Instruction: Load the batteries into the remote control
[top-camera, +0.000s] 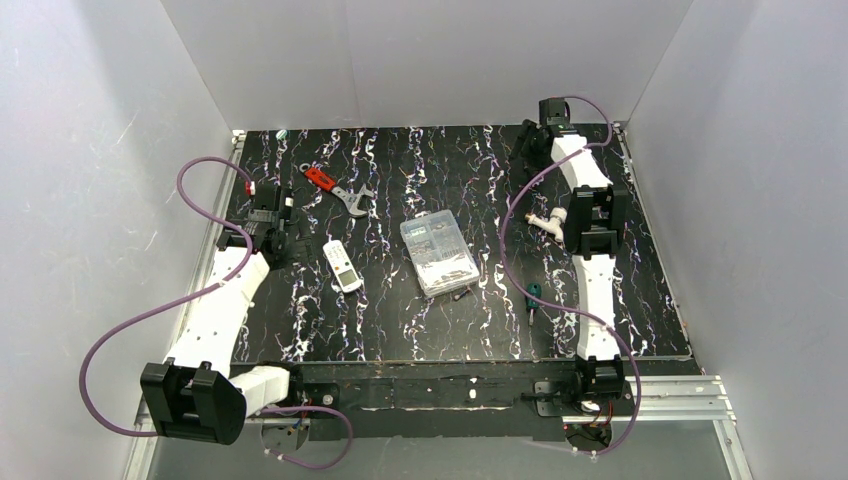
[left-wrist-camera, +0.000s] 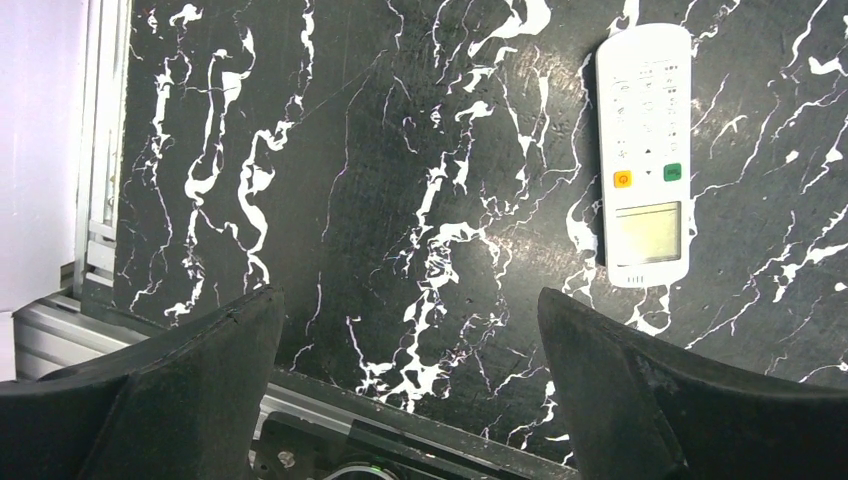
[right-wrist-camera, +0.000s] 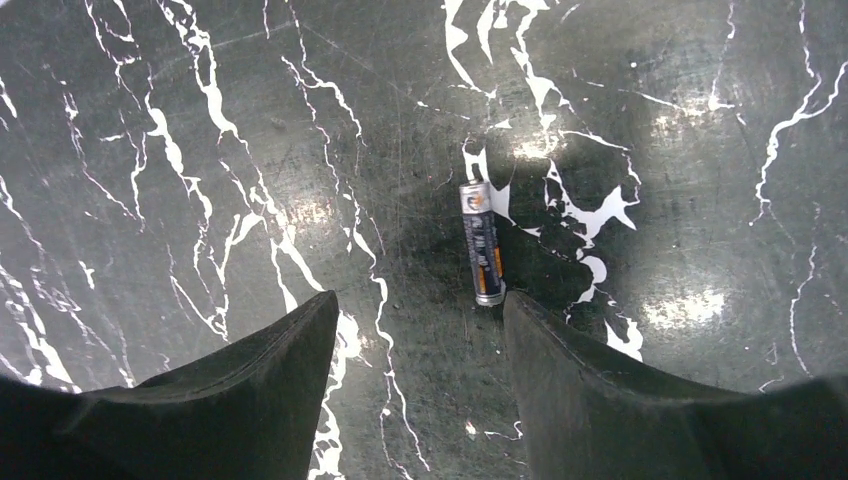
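The white remote control (top-camera: 343, 266) lies face up left of the table's middle; its buttons and small display also show at the top right of the left wrist view, remote control (left-wrist-camera: 645, 150). My left gripper (top-camera: 275, 212) hangs open to the remote's left, and nothing is between the jaws of the left gripper (left-wrist-camera: 408, 295). One battery (right-wrist-camera: 482, 243), silver with black and orange print, lies on the black marbled table. Its near end is just past the right fingertip of my right gripper (right-wrist-camera: 420, 296), which is open and holds nothing. In the top view the right gripper (top-camera: 527, 148) is at the far right corner, and no battery shows.
A clear compartment box (top-camera: 438, 255) sits mid-table. A red-handled wrench (top-camera: 335, 190) lies at the far left, a green screwdriver (top-camera: 533, 300) by the right arm and a white plastic fitting (top-camera: 548, 218) near its elbow. Grey walls close in three sides.
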